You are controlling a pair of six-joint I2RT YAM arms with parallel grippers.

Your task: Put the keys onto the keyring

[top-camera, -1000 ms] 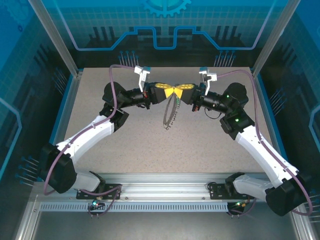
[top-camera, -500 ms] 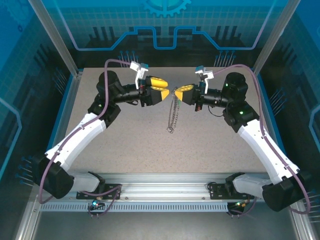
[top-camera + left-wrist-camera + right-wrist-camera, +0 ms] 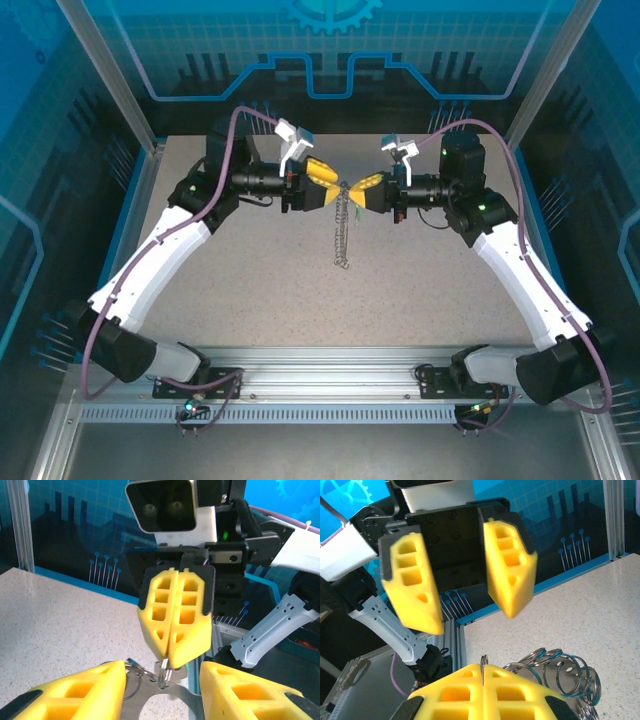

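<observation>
My right gripper (image 3: 358,190) is shut on a thin silvery ring of the keyring (image 3: 483,660), whose edge sticks up between its yellow fingertips. My left gripper (image 3: 328,186) faces it with its jaws open, one on either side of the right fingertips (image 3: 172,645). Linked blue-tinted rings (image 3: 560,672) trail to the right of the held ring. The chain (image 3: 343,230) hangs from the grip towards the table. A sliver of the key's green head (image 3: 186,668) shows beside the right fingertips. A flat grey metal piece (image 3: 165,700) lies below them.
The speckled table (image 3: 230,280) spreads around the chain's lower end (image 3: 342,262). Blue walls and aluminium posts (image 3: 135,110) close in the back and sides. A metal rail (image 3: 330,360) runs along the near edge by the arm bases.
The left gripper, shut against the right one a second ago, opened and drew back left. It has since come in around the right fingertips. The chain now hangs straighter.
</observation>
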